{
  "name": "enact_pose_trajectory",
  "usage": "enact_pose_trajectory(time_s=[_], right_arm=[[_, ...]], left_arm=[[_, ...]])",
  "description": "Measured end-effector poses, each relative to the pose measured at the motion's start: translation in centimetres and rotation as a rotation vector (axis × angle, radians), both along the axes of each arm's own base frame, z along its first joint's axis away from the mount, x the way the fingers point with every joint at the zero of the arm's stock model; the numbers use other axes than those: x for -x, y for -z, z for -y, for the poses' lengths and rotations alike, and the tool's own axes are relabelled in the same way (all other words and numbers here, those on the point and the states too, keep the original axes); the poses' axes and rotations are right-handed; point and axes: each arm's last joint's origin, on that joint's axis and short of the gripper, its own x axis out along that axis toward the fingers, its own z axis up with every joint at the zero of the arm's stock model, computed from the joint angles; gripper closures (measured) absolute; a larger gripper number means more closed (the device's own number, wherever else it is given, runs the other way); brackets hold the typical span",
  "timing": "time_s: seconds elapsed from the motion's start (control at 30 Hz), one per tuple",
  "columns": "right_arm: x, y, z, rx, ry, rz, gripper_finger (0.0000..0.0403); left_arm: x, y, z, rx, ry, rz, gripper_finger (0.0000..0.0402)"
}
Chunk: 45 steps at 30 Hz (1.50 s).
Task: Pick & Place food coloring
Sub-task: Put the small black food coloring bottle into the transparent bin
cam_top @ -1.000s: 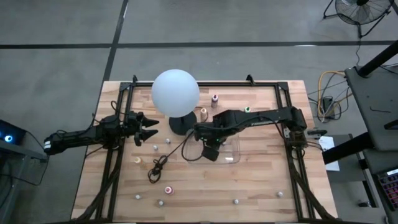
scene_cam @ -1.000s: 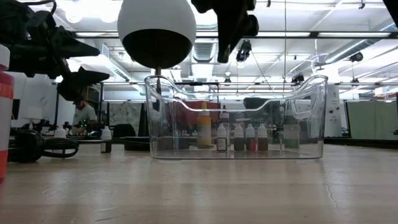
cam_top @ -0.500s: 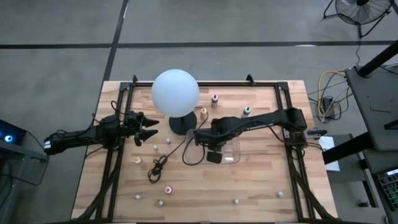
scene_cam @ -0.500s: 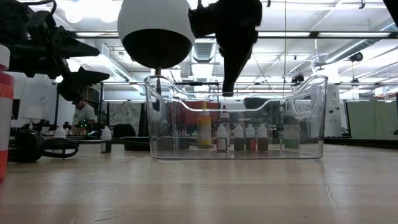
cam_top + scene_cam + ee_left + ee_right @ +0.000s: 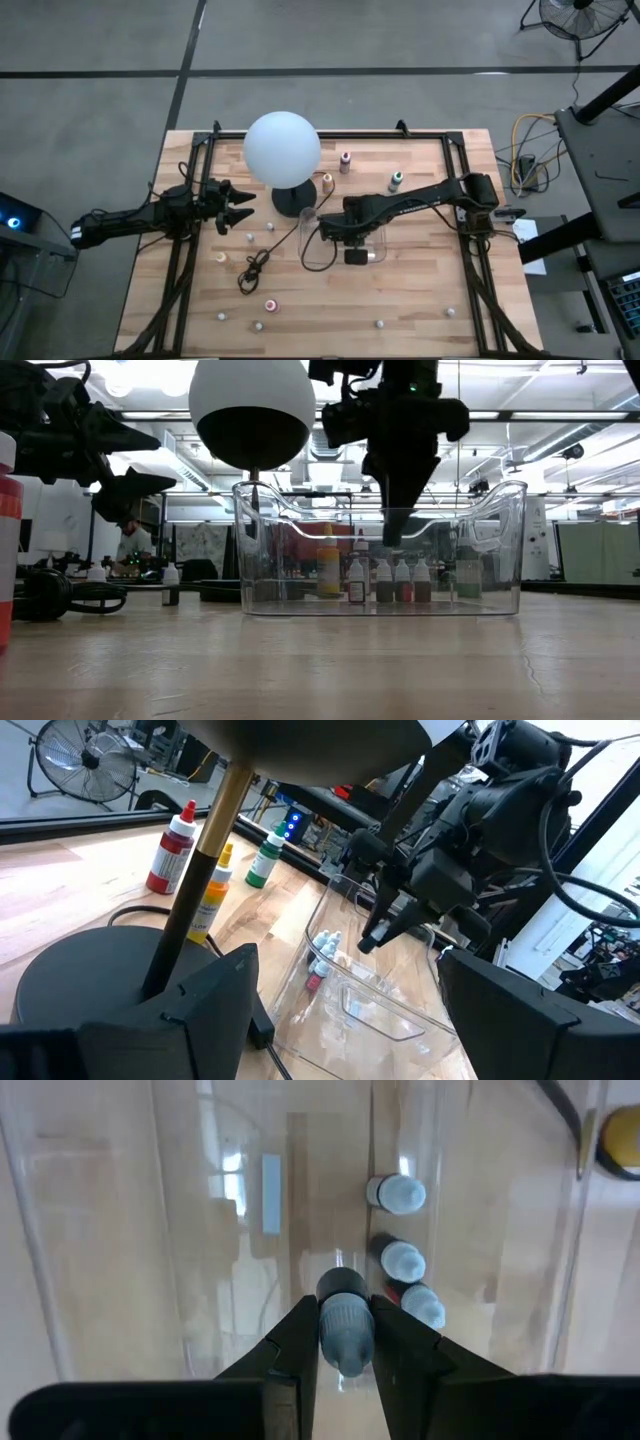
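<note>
Hovering over the clear tray [image 5: 375, 240], the right tool [image 5: 345, 1342] is pinched shut on one small bottle [image 5: 344, 1323], cap showing between its fingers; this one is about to go in, I judge. Four bottles [image 5: 403, 1261] with pale caps already stand in the tray below it, so the job is under way but far from done. Several bottles [image 5: 249, 237] are scattered on the surface [image 5: 420, 290] near its front edge and left side, and a few taller ones [image 5: 396, 179] stand behind the tray beside the lamp [image 5: 283, 148]. The left tool [image 5: 238, 205] waits at the left of the surface with its fingers spread wide and nothing in them.
</note>
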Motion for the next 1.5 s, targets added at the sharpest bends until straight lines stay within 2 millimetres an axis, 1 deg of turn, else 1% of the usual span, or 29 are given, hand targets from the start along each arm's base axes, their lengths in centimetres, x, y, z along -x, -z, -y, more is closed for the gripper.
enact_pose_trajectory(time_s=[0.5, 0.73, 0.87, 1.03, 1.27, 1.5], right_arm=[[0.9, 3.1, 0.2, 0.048, -0.141, -0.018, 0.0335], [1.0, 4.1, 0.3, 0.049, -0.169, 0.002, 0.0335], [1.3, 4.7, 0.4, 0.051, -0.19, -0.014, 0.0335], [1.3, 5.0, 1.0, 0.056, -0.194, -0.024, 0.0335], [1.3, 5.0, 1.1, 0.055, -0.183, -0.021, 0.0334], [1.3, 5.0, 1.1, 0.048, -0.175, -0.019, 0.0298]], left_arm=[[0.0, 0.0, 0.0, 0.0, 0.0, 0.0, 0.0122], [0.0, 0.0, 0.0, 0.0, 0.0, 0.0, 0.0122], [0.0, 0.0, 0.0, 0.0, 0.0, 0.0, 0.0122], [0.0, 0.0, 0.0, 0.0, 0.0, 0.0, 0.0122], [0.0, 0.0, 0.0, 0.0, 0.0, 0.0, 0.0122], [0.0, 0.0, 0.0, 0.0, 0.0, 0.0, 0.0122]])
